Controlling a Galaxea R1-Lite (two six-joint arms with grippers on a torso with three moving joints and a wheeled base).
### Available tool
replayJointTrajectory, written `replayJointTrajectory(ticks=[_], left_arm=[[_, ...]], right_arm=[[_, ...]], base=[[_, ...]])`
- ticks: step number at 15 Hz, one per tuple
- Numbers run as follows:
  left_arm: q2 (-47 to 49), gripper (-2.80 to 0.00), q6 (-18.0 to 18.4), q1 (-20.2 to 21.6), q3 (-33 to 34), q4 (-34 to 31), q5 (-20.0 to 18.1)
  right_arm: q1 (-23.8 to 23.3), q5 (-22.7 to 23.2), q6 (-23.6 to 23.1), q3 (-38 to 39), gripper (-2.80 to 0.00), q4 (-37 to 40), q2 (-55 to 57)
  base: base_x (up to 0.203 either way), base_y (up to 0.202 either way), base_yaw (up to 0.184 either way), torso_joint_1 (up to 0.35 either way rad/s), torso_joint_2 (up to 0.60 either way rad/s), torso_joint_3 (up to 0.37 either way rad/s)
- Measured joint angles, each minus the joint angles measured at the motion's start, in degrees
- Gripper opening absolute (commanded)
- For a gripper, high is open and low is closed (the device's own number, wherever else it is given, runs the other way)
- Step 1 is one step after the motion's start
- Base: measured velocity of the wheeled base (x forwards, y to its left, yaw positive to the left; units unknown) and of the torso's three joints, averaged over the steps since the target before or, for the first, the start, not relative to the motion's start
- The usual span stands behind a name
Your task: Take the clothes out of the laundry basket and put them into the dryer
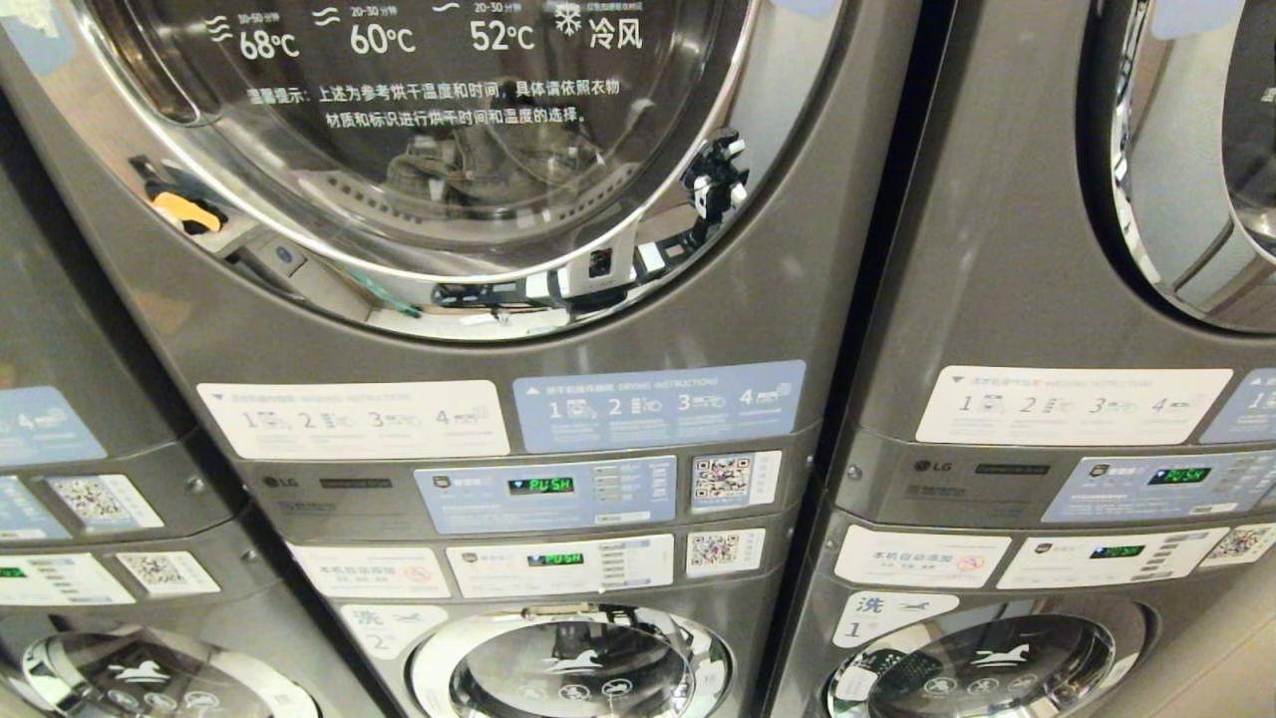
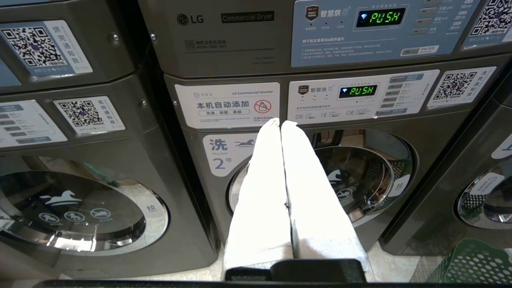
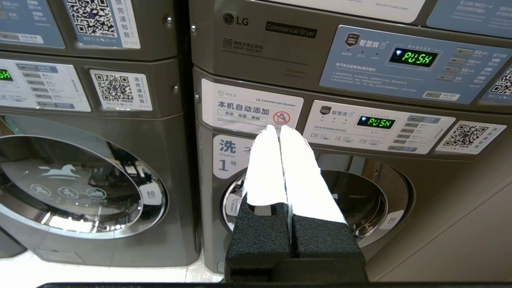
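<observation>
Before the stacked machines, my left pincer (image 2: 281,124) and right pincer (image 3: 279,129) hang clenched on nothing. First I judge I must open the dryer door (image 1: 429,160) wide, then fetch clothes. Only my left wrist shows the green laundry basket (image 2: 472,262) on the floor; my head shows the dryer's closed door.

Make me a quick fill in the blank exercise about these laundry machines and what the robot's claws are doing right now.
1. The left claw is ____ and holds nothing.
2. The green display on the grey stacked commercial dryer reads ____.
3. The right claw points at the grey front-loading washer numbered ____.
4. The green mesh plastic laundry basket stands on the ____.

Missing words: shut; PUSH; 1; floor
</observation>
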State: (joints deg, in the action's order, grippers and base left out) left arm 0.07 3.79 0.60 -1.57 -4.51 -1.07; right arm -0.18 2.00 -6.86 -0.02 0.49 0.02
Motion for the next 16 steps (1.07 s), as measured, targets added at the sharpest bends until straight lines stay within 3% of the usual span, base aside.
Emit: replayJointTrajectory(ticks=[12, 16], left_arm=[[0.0, -2.8, -2.74, 0.0, 0.0, 0.05, 1.38], [-0.02, -2.8, -2.74, 0.0, 0.0, 0.05, 1.38]], right_arm=[[0.0, 0.0, -0.07, 0.0, -2.8, 0.11, 0.0], [0.0, -0.18, 4.17, -0.16, -2.8, 0.28, 0.0]], base=[[0.0, 0.0, 0.0, 0.0, 0.0, 0.0], [0.0, 0.0, 0.0, 0.0, 0.0, 0.0]])
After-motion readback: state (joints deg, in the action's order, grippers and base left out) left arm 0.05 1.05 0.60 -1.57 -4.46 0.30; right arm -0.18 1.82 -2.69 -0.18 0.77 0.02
